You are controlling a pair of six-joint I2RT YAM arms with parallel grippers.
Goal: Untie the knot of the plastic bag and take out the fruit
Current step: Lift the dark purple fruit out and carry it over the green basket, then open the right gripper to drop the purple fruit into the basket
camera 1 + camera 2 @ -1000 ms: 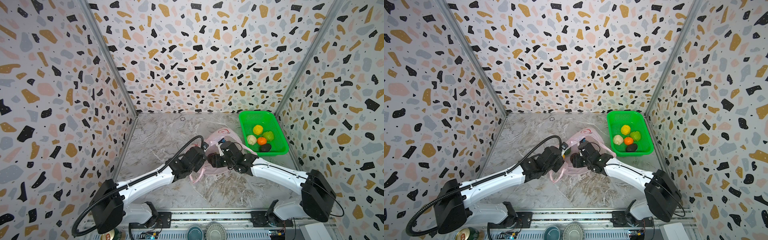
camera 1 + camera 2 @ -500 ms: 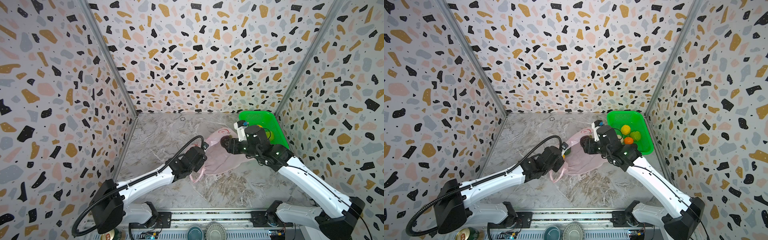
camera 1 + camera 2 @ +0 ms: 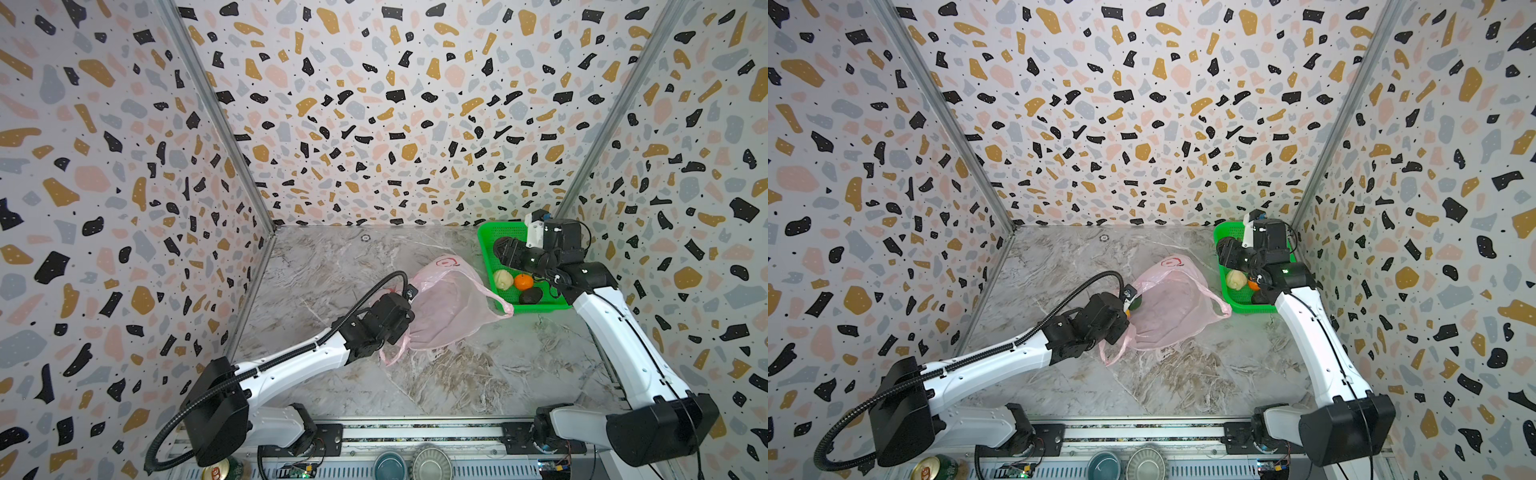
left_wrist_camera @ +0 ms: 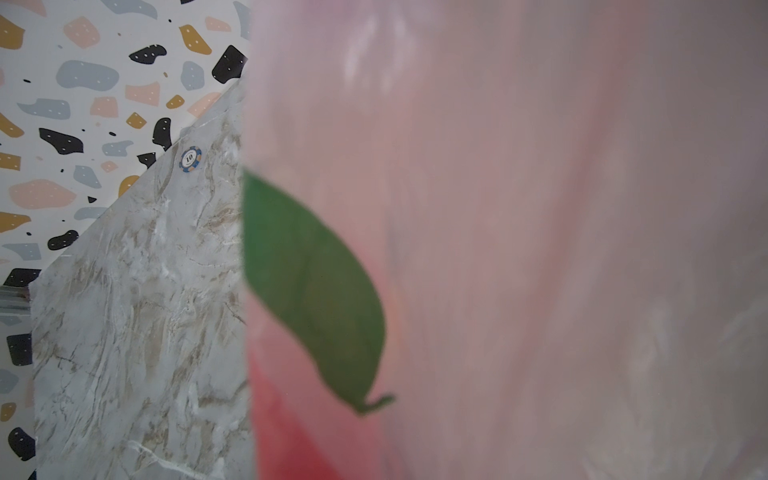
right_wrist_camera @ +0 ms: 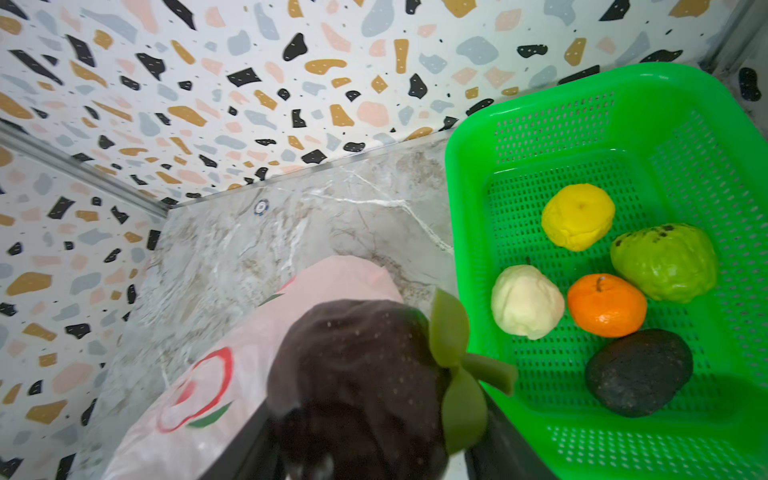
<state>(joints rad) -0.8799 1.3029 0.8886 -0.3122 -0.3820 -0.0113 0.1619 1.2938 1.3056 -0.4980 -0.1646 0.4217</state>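
Ideally dipping lower before release, right gripper (image 3: 506, 252) jaws are clamping a dark fruit (image 5: 357, 365) over the basket (image 5: 461, 216), left gripper (image 3: 403, 309) jaws pinching the plastic bag (image 3: 449, 307).

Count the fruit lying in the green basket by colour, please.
Yellow fruit: 1
Light green fruit: 1
Cream-white fruit: 1
Orange fruit: 1
Blackish-brown fruit: 1
Total: 5 in the green basket

The plastic bag (image 3: 449, 307) beside the green basket (image 5: 552, 129) is thin, translucent, wrinkled film. The basket is glossy perforated plastic; inside it the orange fruit (image 5: 606, 305) is smooth, shiny, the blackish fruit (image 5: 640, 372) matt, rough.
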